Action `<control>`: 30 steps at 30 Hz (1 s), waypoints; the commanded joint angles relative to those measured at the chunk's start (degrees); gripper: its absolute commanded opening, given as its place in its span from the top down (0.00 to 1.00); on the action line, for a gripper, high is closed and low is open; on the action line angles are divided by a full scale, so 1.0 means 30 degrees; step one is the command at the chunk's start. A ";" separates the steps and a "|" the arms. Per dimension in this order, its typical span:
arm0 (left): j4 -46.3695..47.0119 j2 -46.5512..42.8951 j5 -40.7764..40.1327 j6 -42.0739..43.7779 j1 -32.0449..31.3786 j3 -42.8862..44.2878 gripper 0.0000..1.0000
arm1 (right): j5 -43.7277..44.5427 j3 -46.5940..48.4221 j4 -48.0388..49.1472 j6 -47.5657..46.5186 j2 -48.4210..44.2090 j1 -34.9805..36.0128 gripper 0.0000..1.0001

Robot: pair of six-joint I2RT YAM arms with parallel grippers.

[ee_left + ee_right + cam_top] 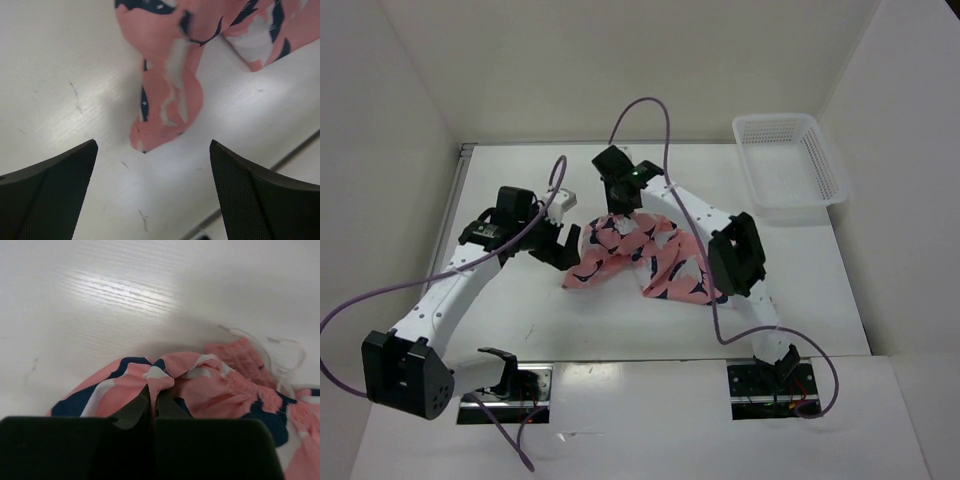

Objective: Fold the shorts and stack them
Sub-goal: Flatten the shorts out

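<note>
The salmon-pink shorts (640, 258) with navy-and-white sharks lie crumpled at the middle of the white table. My right gripper (617, 212) sits at their far edge. In the right wrist view it (155, 392) is shut, pinching a fold of the shorts (200, 382) between its fingertips; the gathered waistband and a white drawstring show to the right. My left gripper (560, 240) hovers just left of the shorts, open. In the left wrist view its fingers (260, 195) stand wide apart with bare table between them, and a corner of the shorts (165, 110) lies just ahead.
A white mesh plastic basket (790, 160) stands at the table's far right corner. Purple cables loop over both arms. White walls close in the table (520, 300) on the left, back and right.
</note>
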 commanded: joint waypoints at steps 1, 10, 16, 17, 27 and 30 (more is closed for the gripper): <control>0.2923 0.0486 -0.1429 0.3169 -0.0231 -0.0502 0.01 | 0.0948 -0.1467 0.3224 0.0188 -0.5491 -0.0009 1.00; 0.6126 0.3505 0.0141 0.5144 -0.1753 -0.1469 0.01 | 0.1768 -0.5128 0.4195 0.1009 -0.9368 -0.0009 1.00; 0.2642 0.2777 0.4101 0.4939 -0.1754 0.0553 0.01 | 0.2677 -0.5132 0.4019 0.1243 -0.9548 -0.0009 1.00; 0.2640 0.2572 0.4307 0.4185 -0.1754 0.0553 0.01 | 0.2679 -0.5132 0.4019 0.1446 -0.9548 -0.0009 1.00; 0.6913 0.4387 -0.3178 0.2536 -0.5822 -0.1322 0.01 | 0.2854 -0.6126 0.4635 0.2911 -1.0366 -0.0009 1.00; 0.8729 0.5205 -0.7651 0.1284 -0.7145 -0.1935 0.01 | 0.2854 -0.6128 0.4840 0.3089 -1.0368 -0.0009 1.00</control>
